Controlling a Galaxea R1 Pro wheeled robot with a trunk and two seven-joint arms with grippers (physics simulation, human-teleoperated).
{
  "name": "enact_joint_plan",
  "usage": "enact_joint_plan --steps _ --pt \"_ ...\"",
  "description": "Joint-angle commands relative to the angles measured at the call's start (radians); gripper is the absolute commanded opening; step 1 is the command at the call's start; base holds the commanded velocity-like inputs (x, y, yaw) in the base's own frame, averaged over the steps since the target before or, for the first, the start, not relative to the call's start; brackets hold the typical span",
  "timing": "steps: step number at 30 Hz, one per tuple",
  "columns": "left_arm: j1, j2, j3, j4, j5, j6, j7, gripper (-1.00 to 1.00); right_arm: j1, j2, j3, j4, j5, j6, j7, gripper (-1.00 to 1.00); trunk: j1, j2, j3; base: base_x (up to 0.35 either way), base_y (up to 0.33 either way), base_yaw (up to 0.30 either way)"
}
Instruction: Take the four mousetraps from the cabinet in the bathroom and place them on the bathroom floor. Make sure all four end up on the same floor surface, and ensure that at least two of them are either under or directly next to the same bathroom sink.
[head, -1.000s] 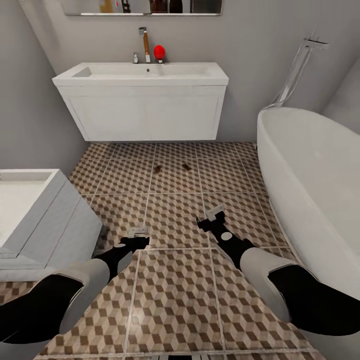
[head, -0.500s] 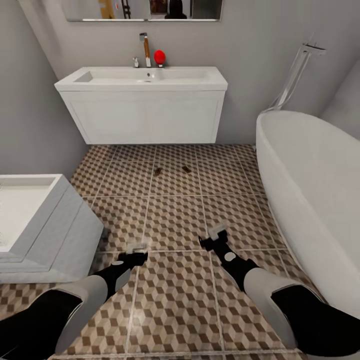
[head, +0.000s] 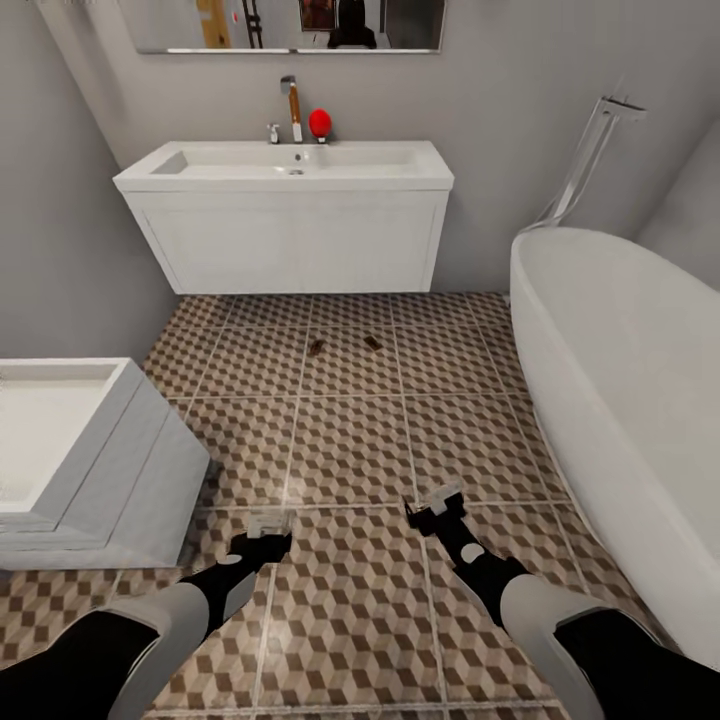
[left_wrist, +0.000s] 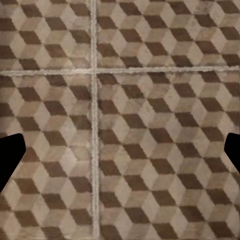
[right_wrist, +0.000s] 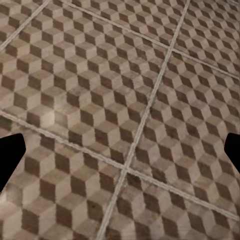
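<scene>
Mousetraps, two of them, lie on the bathroom floor (head: 350, 450) just in front of the sink (head: 285, 165): one (head: 315, 347) to the left, one (head: 372, 342) to the right, apart from each other. My left gripper (head: 268, 524) and right gripper (head: 440, 501) hang low over the near tiles, both spread wide with nothing between the fingers. By my judgement two traps are yet to come from the cabinet, so half the job remains. The risk I see is rolling my base over those tiny boards or knocking them away from the sink when I turn. A white box-shaped unit crowds my left and the bathtub (head: 620, 400) my right, leaving a narrow lane.
</scene>
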Motion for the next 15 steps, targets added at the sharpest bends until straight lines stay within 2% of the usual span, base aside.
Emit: enact_joint_plan --steps 1,7,15 --pt "0.003 0.0 -0.009 0.007 0.007 -0.01 0.002 1.0 0.005 -0.002 0.003 0.002 0.01 -0.005 -0.009 1.0 -0.004 0.007 0.003 0.0 0.0 0.0" --pt "0.037 0.011 -0.009 0.025 0.006 -0.062 0.002 1.0 0.05 -0.033 0.003 0.002 0.009 -0.048 -0.008 1.0 -0.027 0.049 0.021 0.0 0.0 0.0" --pt "0.073 0.034 -0.009 0.028 0.006 -0.083 0.002 1.0 0.109 -0.062 0.003 0.002 0.009 -0.094 -0.007 1.0 -0.058 0.105 0.047 0.0 0.0 0.0"
